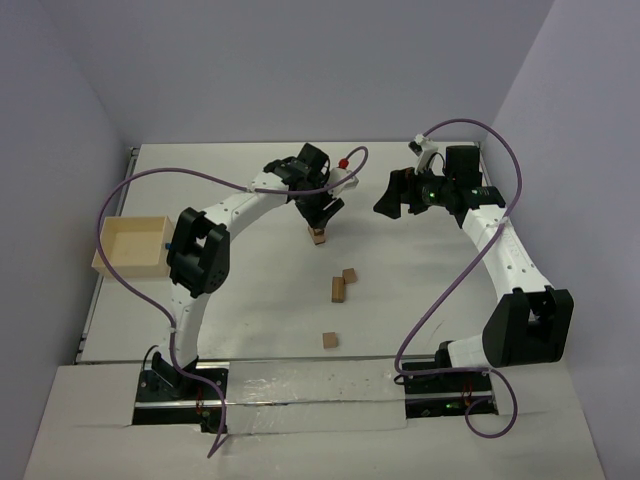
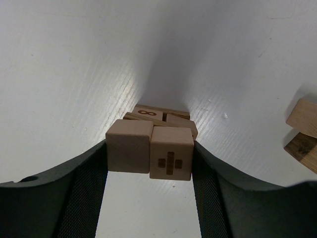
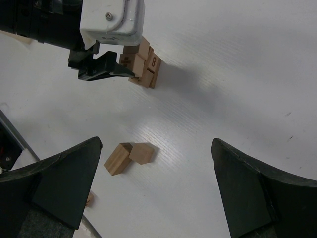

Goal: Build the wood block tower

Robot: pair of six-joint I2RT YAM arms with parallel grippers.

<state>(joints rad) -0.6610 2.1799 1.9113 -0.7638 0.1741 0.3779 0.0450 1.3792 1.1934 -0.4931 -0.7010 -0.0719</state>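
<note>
Clenched in left black two-finger gripper [image 1: 321, 222]: pair of light-tan wooden cubes [image 2: 148, 148], one plain, one division-sign-marked, side by side, touching both fingers. Set atop low tower of tan wooden blocks [image 2: 153, 116], one stamped 8, at mid-table. Spread wide and empty to tower's right: right black gripper [image 1: 392, 195]. Loose on white table [image 1: 250, 320], nearer bases: three more tan wooden blocks [image 1: 339, 290].

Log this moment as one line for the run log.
left jaws: shut on two wood blocks over tower | right jaws: open, empty | three loose blocks unplaced
</note>
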